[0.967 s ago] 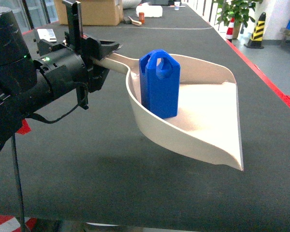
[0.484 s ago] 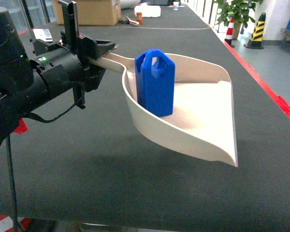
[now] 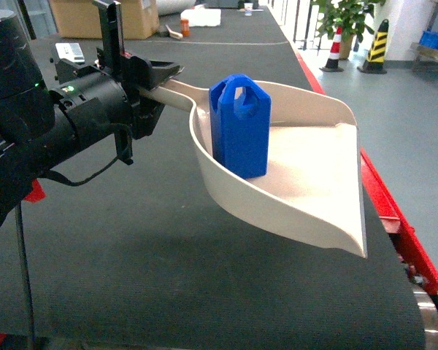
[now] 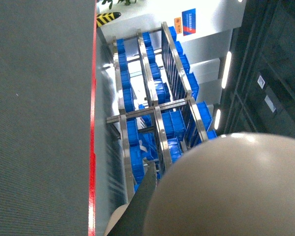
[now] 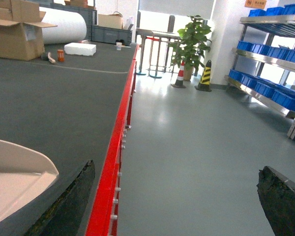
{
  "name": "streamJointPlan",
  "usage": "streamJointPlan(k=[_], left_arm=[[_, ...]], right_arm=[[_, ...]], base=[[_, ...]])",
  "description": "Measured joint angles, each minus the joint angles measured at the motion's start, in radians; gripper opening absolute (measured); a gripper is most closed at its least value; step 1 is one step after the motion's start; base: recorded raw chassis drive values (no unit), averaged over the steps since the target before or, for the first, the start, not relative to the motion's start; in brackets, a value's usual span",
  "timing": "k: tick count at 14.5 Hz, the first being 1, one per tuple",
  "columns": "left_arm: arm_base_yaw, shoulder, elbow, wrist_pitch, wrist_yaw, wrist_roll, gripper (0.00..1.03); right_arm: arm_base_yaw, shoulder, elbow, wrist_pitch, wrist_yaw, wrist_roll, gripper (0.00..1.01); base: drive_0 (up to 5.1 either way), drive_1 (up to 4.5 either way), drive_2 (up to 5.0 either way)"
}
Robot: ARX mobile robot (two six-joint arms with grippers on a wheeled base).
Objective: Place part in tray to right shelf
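Left gripper clamps the tray by its handle — held level so the upright part rides inside; right gripper's jaws stand apart.

Warehouse or factory floor: steel racks of blue bins, long dark red-edged worktop, cardboard boxes, striped safety bollard.

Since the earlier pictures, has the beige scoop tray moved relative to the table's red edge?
Yes. The beige plastic scoop tray with the blue jerrycan-shaped block is now nearer the black table's red edge, its lip almost over it; earlier the edge lay farther right.
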Motion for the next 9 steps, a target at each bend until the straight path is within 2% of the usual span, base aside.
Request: streamJointPlan(k=[9], left_arm=[[-0.001, 0.0, 0.0, -0.001, 0.0, 0.0, 0.13]], right_arm=[[0.0, 0.001, 0.0, -0.001, 0.0, 0.0, 0.98]], base=[[5.0, -2.44, -2.4]])
